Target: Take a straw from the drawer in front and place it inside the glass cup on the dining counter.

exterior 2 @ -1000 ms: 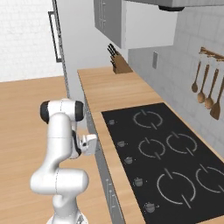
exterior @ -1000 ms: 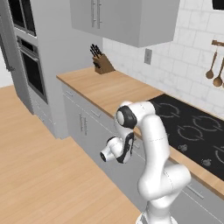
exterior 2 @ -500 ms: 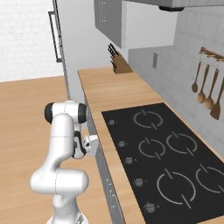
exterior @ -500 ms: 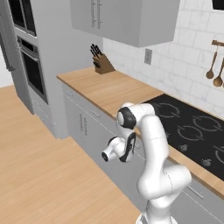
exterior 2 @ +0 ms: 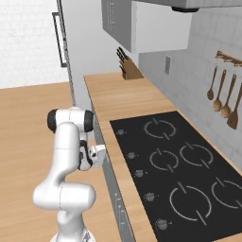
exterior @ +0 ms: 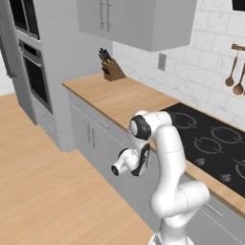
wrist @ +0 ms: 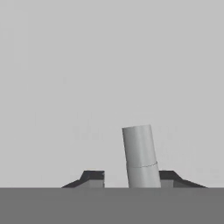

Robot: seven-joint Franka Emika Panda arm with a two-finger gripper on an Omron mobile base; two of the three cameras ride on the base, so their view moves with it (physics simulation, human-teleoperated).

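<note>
My gripper [wrist: 131,177] is pressed up to the light-grey front of the drawer [wrist: 109,65], just under the wooden worktop. The drawer's small metal bar handle [wrist: 139,148] stands between my two dark fingertips. The right tip sits against the bar, and a narrow gap shows between the bar and the left tip. From the base, the gripper [exterior: 147,161] points into the cabinet front below the worktop edge, and the same gripper [exterior 2: 101,154] touches the closed drawer front there. The straw, the glass cup and the dining counter are out of view.
A wood worktop [exterior: 119,95] with a black cooktop [exterior 2: 179,165] runs above the drawer. A knife block [exterior: 109,67] stands at its far end. Wall ovens [exterior: 28,72] rise at the left, with open wood floor [exterior: 43,191] behind the arm.
The jaws are still open around the drawer handle. The hand has edged slightly closer to the cabinet front.
</note>
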